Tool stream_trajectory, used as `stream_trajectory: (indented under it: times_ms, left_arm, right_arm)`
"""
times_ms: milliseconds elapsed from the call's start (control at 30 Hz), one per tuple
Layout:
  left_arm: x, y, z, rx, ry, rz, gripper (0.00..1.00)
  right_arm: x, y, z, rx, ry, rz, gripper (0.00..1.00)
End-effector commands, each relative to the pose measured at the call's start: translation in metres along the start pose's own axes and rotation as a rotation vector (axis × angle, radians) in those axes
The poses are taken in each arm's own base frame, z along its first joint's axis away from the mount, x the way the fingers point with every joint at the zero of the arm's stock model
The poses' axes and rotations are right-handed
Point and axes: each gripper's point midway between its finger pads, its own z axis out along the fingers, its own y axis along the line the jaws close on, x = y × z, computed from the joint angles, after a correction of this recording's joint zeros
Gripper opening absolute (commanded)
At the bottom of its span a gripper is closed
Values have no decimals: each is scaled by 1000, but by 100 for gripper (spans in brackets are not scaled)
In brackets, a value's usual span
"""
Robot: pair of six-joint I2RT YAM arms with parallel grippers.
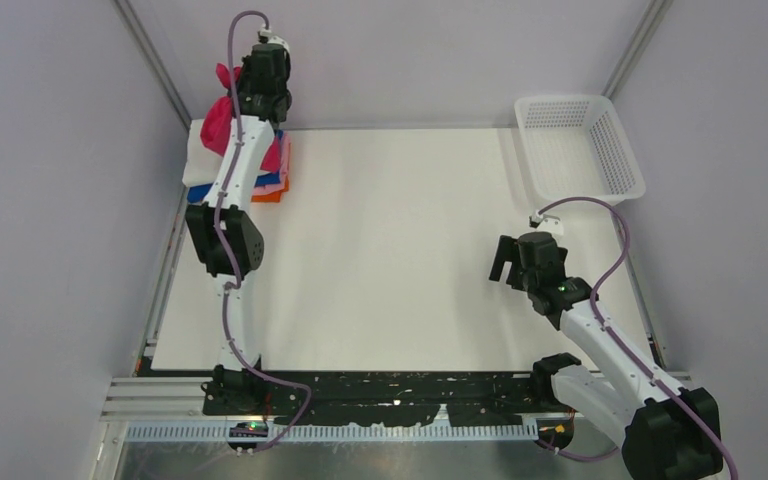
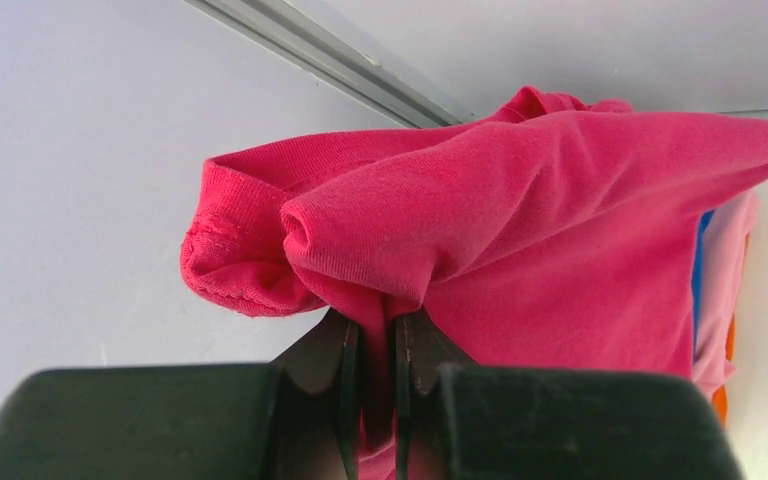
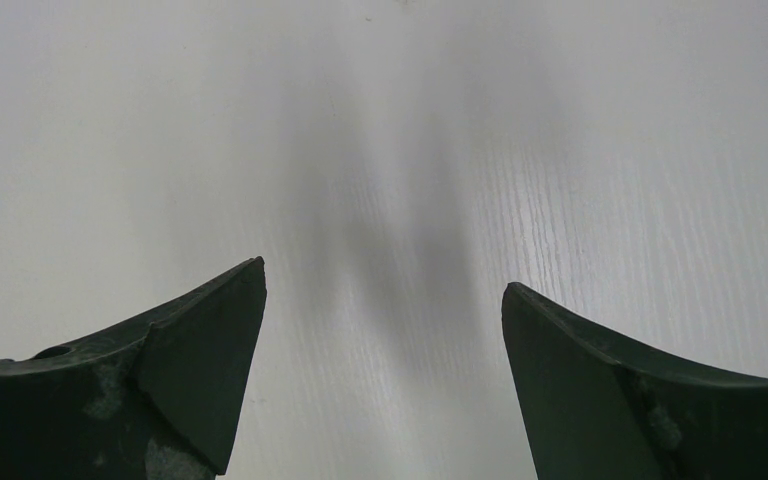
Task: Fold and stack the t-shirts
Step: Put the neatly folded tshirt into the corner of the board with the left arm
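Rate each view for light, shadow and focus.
Top external: even, soft light, with hardly any shadow on the table. Left wrist: the magenta t-shirt is sharp down to its knit, while the left fingers are dark and soft. Right wrist: two blurred shadows fall on the table between the dark right fingers.

Scene evenly and brightly lit by diffuse light, soft double shadow cast on the desk [image 3: 660, 150] in the right wrist view, faint sheen seen beside it.
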Motion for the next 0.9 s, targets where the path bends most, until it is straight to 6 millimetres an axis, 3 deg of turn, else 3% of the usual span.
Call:
stream_trajectory:
  times_ms: [0, 367, 733, 767, 800, 833, 867]
  left_arm:
    - [-11, 9, 21, -10, -64, -78, 0]
    - [11, 15, 67, -107, -44, -108, 0]
    - [39, 21, 98, -162, 0, -161, 1]
    - [41, 21, 100, -159, -1, -170, 6]
    - [41, 21, 101, -156, -3, -178, 18]
    - [40, 20, 101, -154, -6, -185, 36]
    - [48, 35, 107, -177, 7, -196, 68]
  right_arm:
    - [-23, -6, -7, 34, -84, 7, 95]
    - [-26, -13, -7, 80, -91, 10, 95]
    - [-34, -16, -16, 101, -93, 22, 95]
    - [-33, -16, -17, 100, -87, 22, 95]
    - [-33, -15, -18, 96, -84, 26, 95]
    - [-33, -14, -19, 88, -85, 28, 95]
    - [-34, -14, -19, 84, -87, 30, 95]
